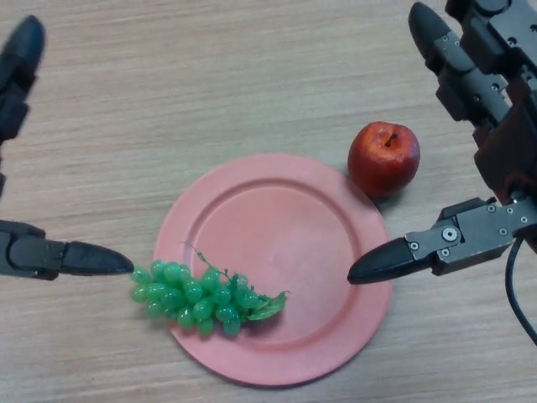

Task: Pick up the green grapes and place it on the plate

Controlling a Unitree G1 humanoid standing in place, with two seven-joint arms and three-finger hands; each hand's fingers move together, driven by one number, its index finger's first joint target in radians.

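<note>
A bunch of green grapes [205, 298] lies on the lower left part of a pink plate [285, 227], with its left end hanging over the plate's rim. My left hand [50, 256] is at the left edge, fingers straight, one fingertip [113, 261] just left of the grapes, touching or nearly touching them. My right hand [470, 231] is at the right, open and empty, its thumb tip [369, 269] over the plate's right rim.
A red apple [384, 157] stands on the wooden table [210, 84] just beyond the plate's upper right rim, to the left of my right hand's upper fingers.
</note>
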